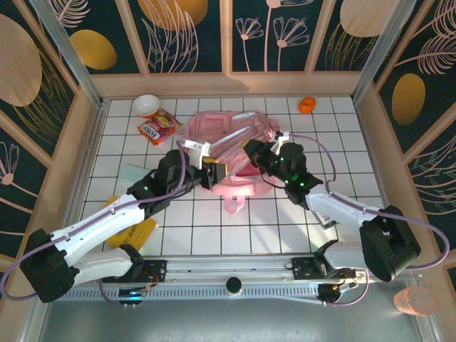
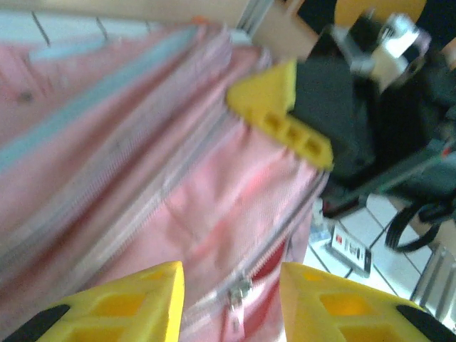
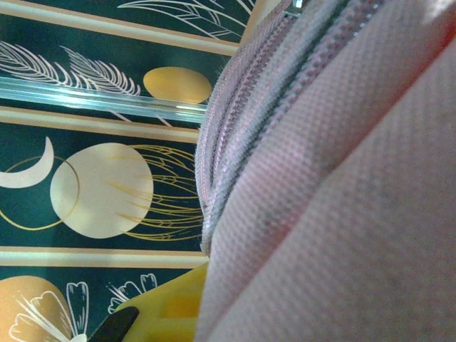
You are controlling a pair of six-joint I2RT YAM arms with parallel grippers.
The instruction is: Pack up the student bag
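The student bag (image 1: 231, 135), pink and soft, lies at the middle back of the tiled table. My left gripper (image 1: 214, 171) hovers at its near left edge. In the left wrist view that gripper (image 2: 229, 274) is open, its yellow fingers (image 2: 128, 303) on either side of a metal zip slider (image 2: 241, 288) without touching it. The zip is partly undone, and red lining shows. My right gripper (image 1: 251, 153) is shut on a fold of the bag's fabric at the near right. One of its yellow fingers (image 2: 281, 107) pinches the pink cloth, which hides its jaws in the right wrist view.
A white bowl (image 1: 146, 105) and a red and yellow snack packet (image 1: 158, 128) lie at the back left. A small orange object (image 1: 307, 105) sits at the back right. A yellow packet (image 1: 132, 231) lies under the left arm. A small labelled card (image 2: 350, 248) rests right of the bag.
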